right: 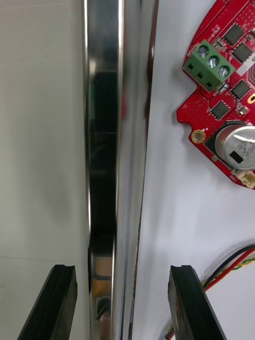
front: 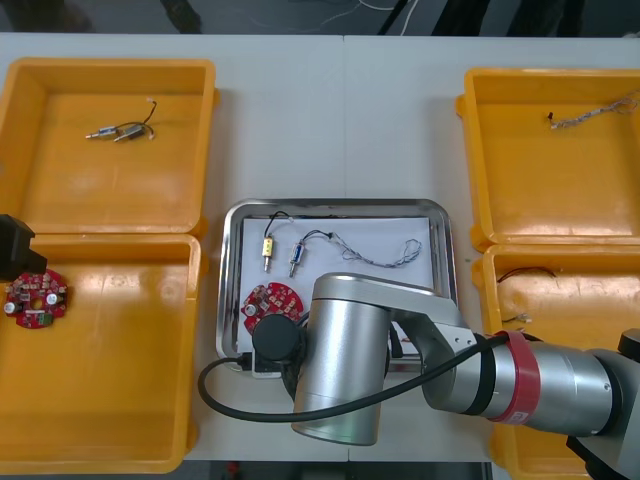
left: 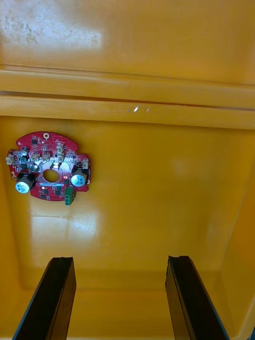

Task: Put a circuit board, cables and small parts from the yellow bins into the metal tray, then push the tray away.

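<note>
at the middle of the table, in the front view, the metal tray [front: 340, 204] lies between the yellow bins, white inside. it holds a round red circuit board [front: 268, 300] at its near left, two small metal parts [front: 268, 250] side by side, a twisted cable [front: 385, 252] trailing right from them, and a red, yellow and black cable by the near rim. the right arm [front: 340, 360] lies across the tray's near edge. the left near bin [front: 110, 400] holds a second circuit board [front: 35, 298], close by the black end of the left arm [front: 12, 245]. the right far bin [front: 520, 190] holds a loose twisted cable [front: 595, 112].

in the right wrist view, the right gripper [right: 119, 303] is spread wide and pinches nothing. it straddles the tray's shiny rim, one finger over the bare table [right: 42, 133], the other over the white inside. the round red circuit board lies beyond the inner finger, apart from it, its green terminal block [right: 210, 64] toward the rim. a red, yellow and black cable [right: 234, 263] runs in just beside that finger.

in the left wrist view, the left gripper [left: 119, 297] is spread and empty above the bin floor. the second circuit board lies flat beyond the fingers, apart from them.
</note>
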Motion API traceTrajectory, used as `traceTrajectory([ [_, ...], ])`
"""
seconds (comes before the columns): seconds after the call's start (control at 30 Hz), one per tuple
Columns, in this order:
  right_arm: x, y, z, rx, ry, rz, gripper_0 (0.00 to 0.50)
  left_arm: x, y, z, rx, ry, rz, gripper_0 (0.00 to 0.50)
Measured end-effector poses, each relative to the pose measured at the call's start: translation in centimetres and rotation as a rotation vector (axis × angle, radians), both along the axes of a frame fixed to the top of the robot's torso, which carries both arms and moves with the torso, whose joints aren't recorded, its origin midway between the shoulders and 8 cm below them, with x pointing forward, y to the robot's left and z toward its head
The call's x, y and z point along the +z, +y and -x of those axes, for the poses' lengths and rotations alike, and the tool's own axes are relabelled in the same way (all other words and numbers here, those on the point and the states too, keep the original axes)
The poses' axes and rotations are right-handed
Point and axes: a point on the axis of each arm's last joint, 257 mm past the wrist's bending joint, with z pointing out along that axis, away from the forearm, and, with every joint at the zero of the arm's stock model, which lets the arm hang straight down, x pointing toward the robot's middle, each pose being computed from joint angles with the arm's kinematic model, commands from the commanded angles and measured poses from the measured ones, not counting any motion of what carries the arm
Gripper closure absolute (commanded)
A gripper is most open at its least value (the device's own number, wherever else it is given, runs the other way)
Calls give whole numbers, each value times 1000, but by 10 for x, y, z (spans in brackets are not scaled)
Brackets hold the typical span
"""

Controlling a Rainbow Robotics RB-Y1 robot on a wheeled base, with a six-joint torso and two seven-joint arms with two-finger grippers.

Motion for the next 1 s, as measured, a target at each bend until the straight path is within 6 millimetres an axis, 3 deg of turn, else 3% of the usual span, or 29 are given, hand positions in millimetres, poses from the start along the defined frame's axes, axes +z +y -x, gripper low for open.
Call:
traceTrajectory([
  [1.0, -10, -4, 1, -19, -18, -9, 0, 0, 0, 0, 0, 0, 0, 0],
])
